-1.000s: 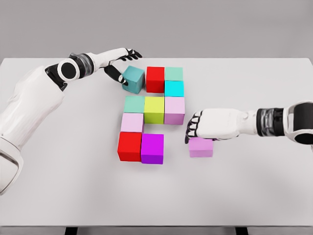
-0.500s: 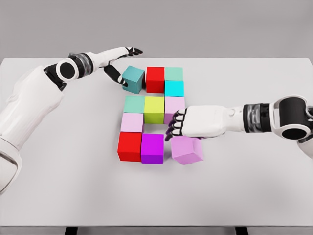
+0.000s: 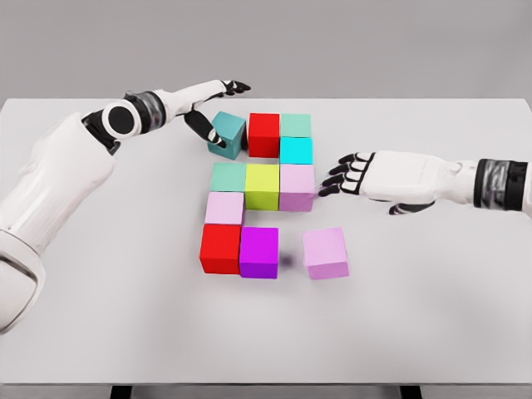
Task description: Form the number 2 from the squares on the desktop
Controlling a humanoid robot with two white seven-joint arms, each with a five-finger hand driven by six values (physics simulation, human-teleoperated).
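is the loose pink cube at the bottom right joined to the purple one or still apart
Apart. The pink cube sits flat on the table, with a bare gap between it and the purple cube; no hand touches it.

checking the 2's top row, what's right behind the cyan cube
A mint green cube sits directly behind the cyan cube, touching it, with a red cube to its left. The mint cube's lower front is covered.

On the white table (image 3: 432,316), the left hand (image 3: 208,104) hovers over a tilted teal cube (image 3: 227,135) beside the red cube (image 3: 263,134). The right hand (image 3: 378,176) hovers with fingers spread, behind a loose lilac cube (image 3: 325,253) near the magenta cube (image 3: 258,252)
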